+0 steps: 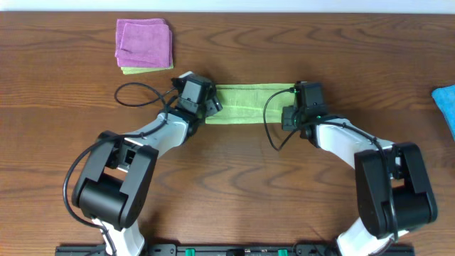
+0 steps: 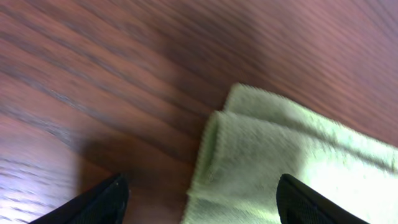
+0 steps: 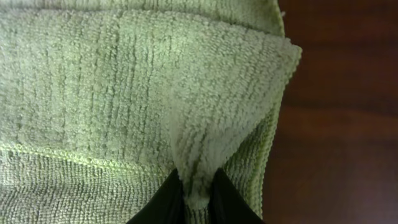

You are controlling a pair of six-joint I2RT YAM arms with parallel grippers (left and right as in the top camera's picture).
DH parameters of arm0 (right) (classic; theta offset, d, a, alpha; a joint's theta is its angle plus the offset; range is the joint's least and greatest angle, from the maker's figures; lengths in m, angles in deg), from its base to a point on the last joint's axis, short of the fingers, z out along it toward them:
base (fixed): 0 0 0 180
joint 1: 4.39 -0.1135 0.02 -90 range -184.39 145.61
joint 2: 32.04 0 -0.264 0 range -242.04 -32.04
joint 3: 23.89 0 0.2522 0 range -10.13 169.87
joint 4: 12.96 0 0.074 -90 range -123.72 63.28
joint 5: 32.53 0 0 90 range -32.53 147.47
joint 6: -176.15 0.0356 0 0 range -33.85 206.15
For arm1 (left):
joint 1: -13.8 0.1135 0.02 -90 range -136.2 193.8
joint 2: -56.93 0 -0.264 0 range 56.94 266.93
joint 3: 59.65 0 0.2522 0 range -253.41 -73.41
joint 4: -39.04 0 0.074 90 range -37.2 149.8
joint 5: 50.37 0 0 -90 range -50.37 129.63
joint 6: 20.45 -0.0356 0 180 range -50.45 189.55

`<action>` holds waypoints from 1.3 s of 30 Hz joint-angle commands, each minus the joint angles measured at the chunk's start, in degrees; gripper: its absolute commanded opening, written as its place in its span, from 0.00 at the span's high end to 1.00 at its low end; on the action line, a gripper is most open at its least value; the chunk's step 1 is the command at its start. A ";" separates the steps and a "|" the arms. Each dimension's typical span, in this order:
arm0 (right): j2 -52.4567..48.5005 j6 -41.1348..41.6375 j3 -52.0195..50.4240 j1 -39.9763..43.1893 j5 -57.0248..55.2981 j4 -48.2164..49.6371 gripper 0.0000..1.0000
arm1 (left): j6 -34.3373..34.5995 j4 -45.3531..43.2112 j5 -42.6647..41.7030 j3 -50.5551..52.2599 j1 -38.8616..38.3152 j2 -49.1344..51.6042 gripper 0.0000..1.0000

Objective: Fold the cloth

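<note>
The green cloth (image 1: 249,104) lies folded into a long strip on the table between my two grippers. My left gripper (image 1: 210,107) sits over its left end; in the left wrist view the fingers (image 2: 199,199) are wide open, straddling the cloth's folded end (image 2: 273,168). My right gripper (image 1: 293,107) is at the right end. In the right wrist view its fingers (image 3: 196,193) are shut on a pinched corner of the cloth (image 3: 124,93), lifting a fold of it.
A folded purple cloth on a green one (image 1: 144,45) lies at the back left. A blue cloth (image 1: 446,103) shows at the right edge. A black cable (image 1: 138,92) loops beside the left arm.
</note>
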 commanded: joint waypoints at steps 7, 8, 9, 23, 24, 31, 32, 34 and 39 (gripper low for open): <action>2.56 1.86 -1.05 -0.74 -8.04 -3.91 0.16 | -1.42 0.02 -3.08 -0.55 0.79 0.72 0.23; 2.56 1.27 -1.05 -0.74 -8.02 -3.08 0.08 | -1.42 0.00 -3.87 -0.55 0.79 0.72 0.23; 2.56 1.29 -1.05 -0.74 -7.98 -2.49 0.07 | -1.42 0.02 -4.33 -0.55 0.79 0.72 0.23; 13.77 2.01 2.21 -0.74 -3.89 -12.59 0.21 | -1.90 1.68 -11.41 -0.57 0.79 -1.92 0.28; 14.58 2.03 2.21 -0.74 -3.89 -13.11 0.21 | -2.51 1.68 -11.41 -0.57 0.79 -2.56 0.28; 11.21 3.52 2.10 2.40 4.70 -12.83 0.32 | -3.15 3.28 -11.50 -0.57 0.76 -3.72 0.26; 10.05 3.52 2.10 3.34 7.17 -12.28 0.39 | -3.15 3.89 -11.91 -0.55 0.76 -3.80 0.27; 7.82 3.52 2.10 5.86 10.73 -11.91 0.42 | -3.17 4.83 -11.93 -0.55 0.76 -3.93 0.27; 6.16 2.05 2.10 9.99 13.84 -10.67 0.45 | -3.15 4.81 -11.89 -0.55 0.76 -4.24 0.27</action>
